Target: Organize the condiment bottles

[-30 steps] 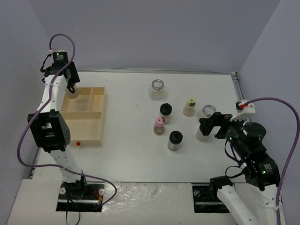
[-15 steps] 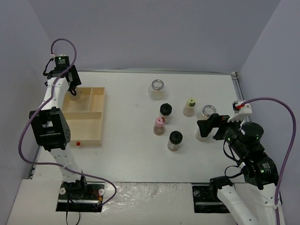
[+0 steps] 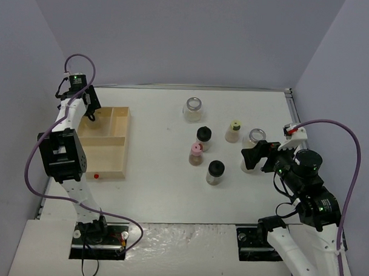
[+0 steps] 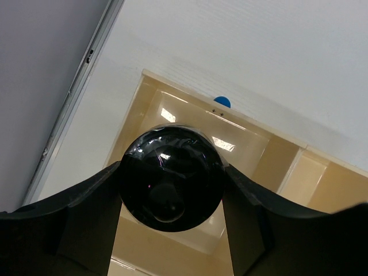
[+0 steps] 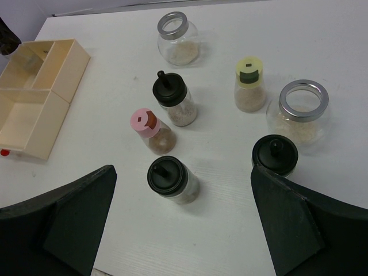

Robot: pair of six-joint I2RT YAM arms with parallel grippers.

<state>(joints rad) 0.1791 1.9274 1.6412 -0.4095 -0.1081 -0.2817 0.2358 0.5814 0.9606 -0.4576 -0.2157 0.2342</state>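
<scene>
My left gripper (image 4: 171,192) is shut on a black-capped condiment bottle (image 4: 171,179), held over the back-left compartment of the pale wooden tray (image 4: 253,141); from above, that gripper (image 3: 88,112) hangs at the tray's (image 3: 124,149) far left corner. On the table stand two black-capped jars (image 5: 170,95) (image 5: 168,177), a pink-capped one (image 5: 148,127), a yellow-green-capped one (image 5: 250,80) and two silver-lidded jars (image 5: 173,37) (image 5: 303,109). Another black-capped jar (image 5: 275,154) stands by my right finger. My right gripper (image 5: 183,192) hovers open above them, holding nothing.
A small red object (image 3: 96,177) lies at the middle of the tray's front edge. A blue dot (image 4: 222,102) sits on the table just beyond the tray's back wall. The table's metal edge rail (image 4: 75,92) runs close by on the left.
The left arm has shifted slightly with the black-capped bottle still gripped over the tray's back-left corner. The right gripper has crept a little to the left, still open.
</scene>
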